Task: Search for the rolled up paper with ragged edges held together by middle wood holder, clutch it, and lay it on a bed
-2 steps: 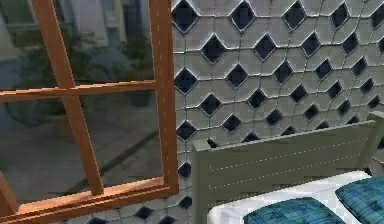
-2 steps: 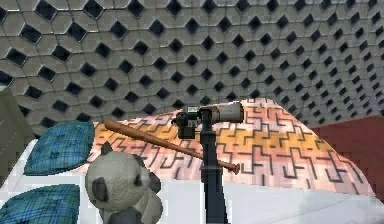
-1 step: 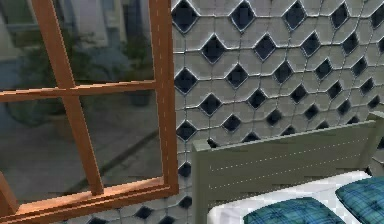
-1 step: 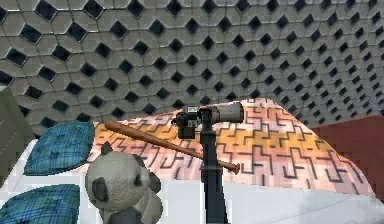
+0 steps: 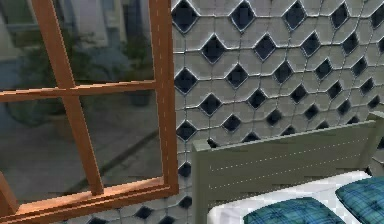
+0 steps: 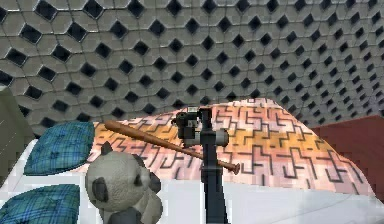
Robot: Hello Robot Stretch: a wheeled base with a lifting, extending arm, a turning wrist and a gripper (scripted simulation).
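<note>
The bed (image 6: pixel 280 140) spreads across the arm side view under a quilt patterned in orange, pink and white. My dark arm rises from the bottom edge, and the gripper (image 6: pixel 184 122) stands over the quilt near the bed's middle. The quilt lies right behind its far end, so I cannot tell whether it holds anything. A long wooden bat (image 6: pixel 150 140) lies slantwise on the bed, passing by the arm. In the forward view the bed's grey-green headboard (image 5: pixel 290 155) stands at the lower right.
A grey-white teddy bear (image 6: pixel 120 185) sits on the bed near the bottom edge. Blue plaid pillows (image 6: pixel 65 150) (image 5: pixel 295 212) lie at the head end. A wood-framed window (image 5: pixel 90 100) fills the forward view's left. Diamond-patterned walls (image 6: pixel 200 50) back the bed. Red floor (image 6: pixel 355 150) lies at the right.
</note>
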